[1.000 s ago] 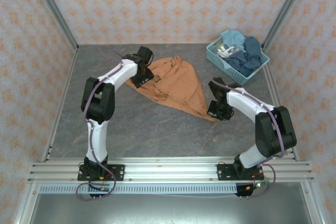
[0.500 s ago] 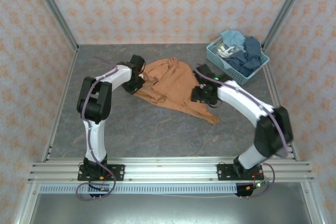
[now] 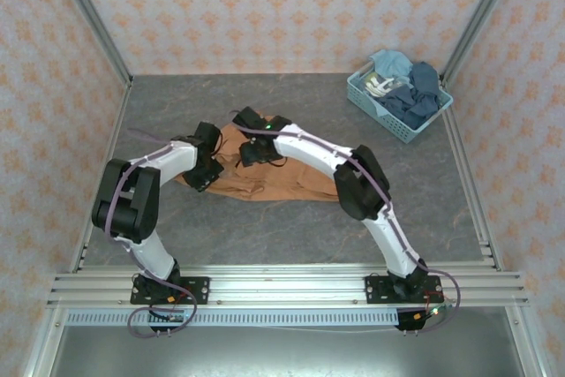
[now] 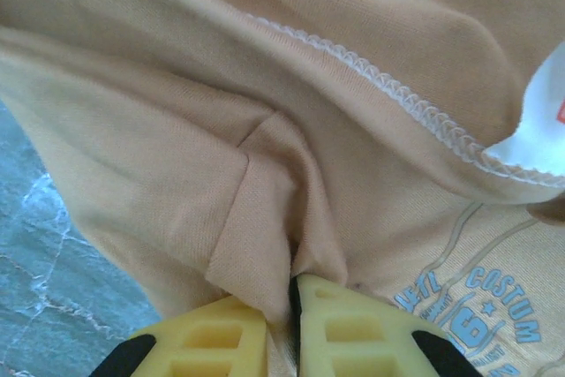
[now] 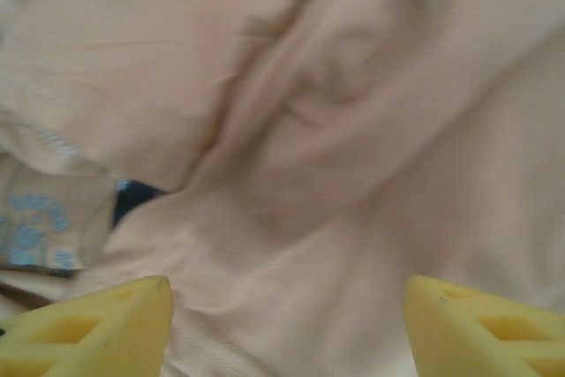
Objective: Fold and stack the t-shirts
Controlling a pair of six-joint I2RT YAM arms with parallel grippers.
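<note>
A grey, marble-patterned table [image 3: 265, 218] sits inside a booth whose walls [image 3: 291, 15] are papered in pale pink with an orange floral motif. Aluminium posts [image 3: 88, 19] rise at the far corners, and a slotted rail [image 3: 282, 289] runs along the near edge, where both arms are bolted.

In the far right corner a pale blue basket [image 3: 375, 108] holds a heap of blue and grey clothes [image 3: 415, 94], well apart from the arms.

An orange-tan shirt [image 3: 274, 181] lies crumpled left of the table's centre, partly covered by the right arm, which reaches across it from the right. The left gripper [image 3: 207, 165] is at the shirt's left edge and the right gripper [image 3: 256, 149] just beside it, over the shirt's far side.

From the left wrist, the left gripper [image 4: 291, 324] has its yellow fingers [image 4: 221, 342] pressed together on a raised fold of the shirt [image 4: 265, 130], near a white-stitched hem [image 4: 371, 77], a white label [image 4: 543, 121] and a blue print [image 4: 477, 306].

From the right wrist, the right gripper [image 5: 287, 324] hangs over rumpled cloth, its jaws wide apart and holding nothing.
</note>
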